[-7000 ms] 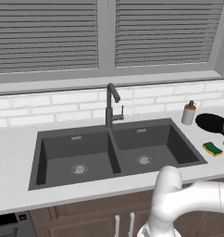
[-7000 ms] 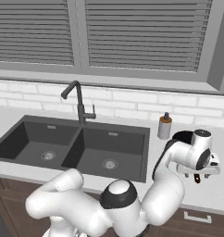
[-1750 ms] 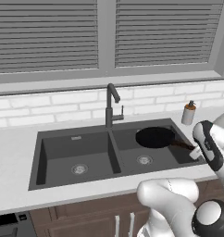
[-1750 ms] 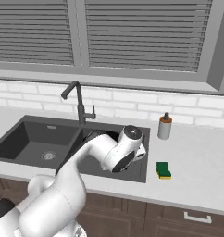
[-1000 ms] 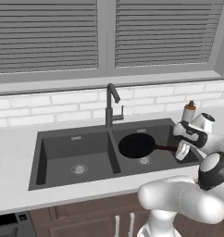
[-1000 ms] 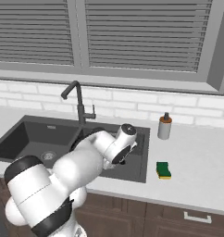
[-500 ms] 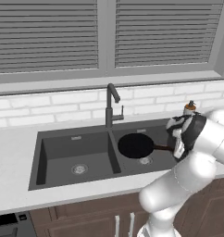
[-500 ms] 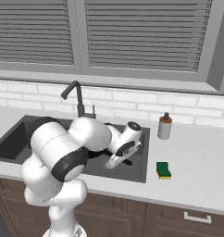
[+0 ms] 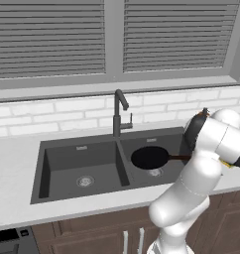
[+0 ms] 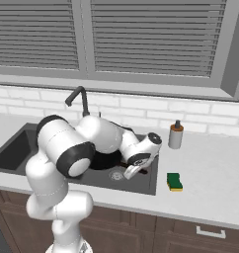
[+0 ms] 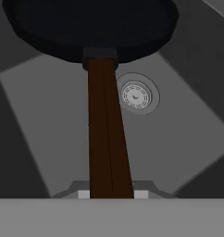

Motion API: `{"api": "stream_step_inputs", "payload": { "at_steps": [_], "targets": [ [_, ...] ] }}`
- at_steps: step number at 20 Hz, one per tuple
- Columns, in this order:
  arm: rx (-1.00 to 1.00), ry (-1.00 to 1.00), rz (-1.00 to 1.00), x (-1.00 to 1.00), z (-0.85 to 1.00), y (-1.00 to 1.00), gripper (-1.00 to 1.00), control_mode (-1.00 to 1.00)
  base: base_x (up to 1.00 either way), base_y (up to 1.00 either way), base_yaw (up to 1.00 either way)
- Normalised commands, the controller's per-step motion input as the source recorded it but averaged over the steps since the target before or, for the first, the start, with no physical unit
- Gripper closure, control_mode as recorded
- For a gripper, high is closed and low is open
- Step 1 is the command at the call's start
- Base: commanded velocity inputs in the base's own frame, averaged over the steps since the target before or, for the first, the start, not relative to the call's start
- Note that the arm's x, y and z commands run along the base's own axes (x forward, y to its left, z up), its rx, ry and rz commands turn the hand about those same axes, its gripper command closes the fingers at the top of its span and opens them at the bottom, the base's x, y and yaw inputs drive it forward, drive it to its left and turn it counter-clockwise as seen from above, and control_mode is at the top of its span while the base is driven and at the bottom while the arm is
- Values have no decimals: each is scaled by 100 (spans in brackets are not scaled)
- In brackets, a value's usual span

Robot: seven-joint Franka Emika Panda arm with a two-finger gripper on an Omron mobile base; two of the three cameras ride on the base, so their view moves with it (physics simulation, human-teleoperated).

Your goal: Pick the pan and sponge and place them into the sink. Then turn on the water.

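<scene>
The table (image 9: 13, 208) runs across the lower part of the left base view, with the double sink (image 9: 82, 163) mid-frame. The pan (image 9: 150, 158) hangs over the right basin, above its drain (image 11: 136, 97). Jaws are clamped on the pan's brown handle (image 11: 107, 148). Sponge (image 10: 174, 182) sits lower right in the right base view, on the table beside the sink.

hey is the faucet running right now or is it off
Off. No light-blue stream falls from the faucet spout into the sink, whose basins look dry in both base views.
</scene>
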Motion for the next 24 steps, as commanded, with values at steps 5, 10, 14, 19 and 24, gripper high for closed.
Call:
{"api": "stream_step_inputs", "payload": {
  "at_steps": [5, 10, 14, 19, 24],
  "targets": [
    [-1, -3, -18, 9, -27, 24, 100, -100, 0, 0, 0],
    [-3, 4, -17, 40, -40, 23, 100, -100, 0, 0, 0],
    [0, 0, -5, 38, -40, 3, 100, -100, 0, 0, 0],
    [0, 4, 5, 16, -41, 20, 100, -100, 0, 0, 0],
    [2, 0, 22, -26, -25, 49, 100, -100, 0, 0, 0]
  ]
}}
